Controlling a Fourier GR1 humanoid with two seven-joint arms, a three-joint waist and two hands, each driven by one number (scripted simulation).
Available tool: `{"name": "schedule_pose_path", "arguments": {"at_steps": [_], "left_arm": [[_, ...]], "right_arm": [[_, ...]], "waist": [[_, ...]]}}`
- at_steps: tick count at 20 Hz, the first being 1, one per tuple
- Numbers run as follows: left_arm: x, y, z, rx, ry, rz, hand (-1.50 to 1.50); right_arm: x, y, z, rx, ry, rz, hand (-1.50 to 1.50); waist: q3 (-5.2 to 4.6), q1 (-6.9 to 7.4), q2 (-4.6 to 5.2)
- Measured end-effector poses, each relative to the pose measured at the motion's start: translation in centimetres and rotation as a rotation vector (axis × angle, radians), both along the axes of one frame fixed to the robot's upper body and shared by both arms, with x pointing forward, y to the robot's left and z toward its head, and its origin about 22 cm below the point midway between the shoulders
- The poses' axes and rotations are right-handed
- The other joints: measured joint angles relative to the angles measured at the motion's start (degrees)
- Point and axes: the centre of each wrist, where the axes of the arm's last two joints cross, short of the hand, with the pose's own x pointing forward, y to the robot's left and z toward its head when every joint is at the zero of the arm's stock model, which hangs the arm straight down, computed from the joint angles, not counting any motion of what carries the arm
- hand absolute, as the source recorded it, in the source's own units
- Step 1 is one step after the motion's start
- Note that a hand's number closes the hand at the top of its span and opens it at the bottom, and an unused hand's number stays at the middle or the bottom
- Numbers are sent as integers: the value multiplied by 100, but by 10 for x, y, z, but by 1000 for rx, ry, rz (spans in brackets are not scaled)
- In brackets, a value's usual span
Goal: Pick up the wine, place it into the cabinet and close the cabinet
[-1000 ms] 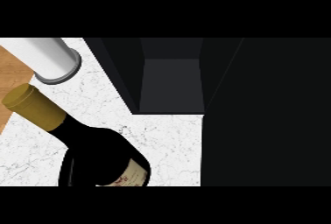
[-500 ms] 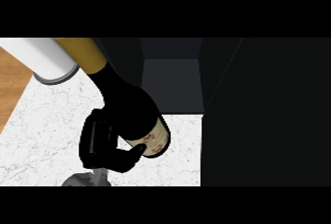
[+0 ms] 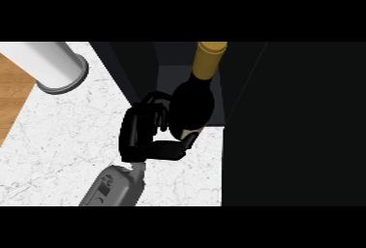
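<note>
Holding the wine (image 3: 194,99) curled in my hand (image 3: 146,135), I note it has moved off the counter (image 3: 64,135), neck now entering the open cabinet (image 3: 243,87); door closing remains.

Kitchen: marble counter (image 3: 64,140), dark cabinet (image 3: 286,121)

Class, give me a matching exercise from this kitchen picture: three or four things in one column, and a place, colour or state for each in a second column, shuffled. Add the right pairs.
Things:
1. wine bottle
2. white cylinder
3. hand
4. cabinet

Descriptions:
A. stands at the upper left of the counter
B. curled round the bottle's body
C. gold-capped neck points into the opening
D. dark, open at the front

Pairs: 1-C, 2-A, 3-B, 4-D
</note>
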Motion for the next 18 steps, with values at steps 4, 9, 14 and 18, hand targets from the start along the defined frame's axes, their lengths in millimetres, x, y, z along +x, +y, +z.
{"name": "schedule_pose_path", "arguments": {"at_steps": [4,9,14,18], "left_arm": [[10,-11,-9,42,22,4,150],[21,-22,-19,39,55,25,150],[22,-23,-34,45,81,45,150],[26,-23,-51,52,110,59,150]], "right_arm": [[0,-2,2,4,-5,-7,-150],[-3,-9,6,2,2,1,-150],[2,-11,1,-1,-1,-2,-150],[0,-10,2,6,-6,-3,-150]], "waist": [[-2,-2,-1],[-2,-12,2],[-2,2,0],[-1,-9,3]]}}
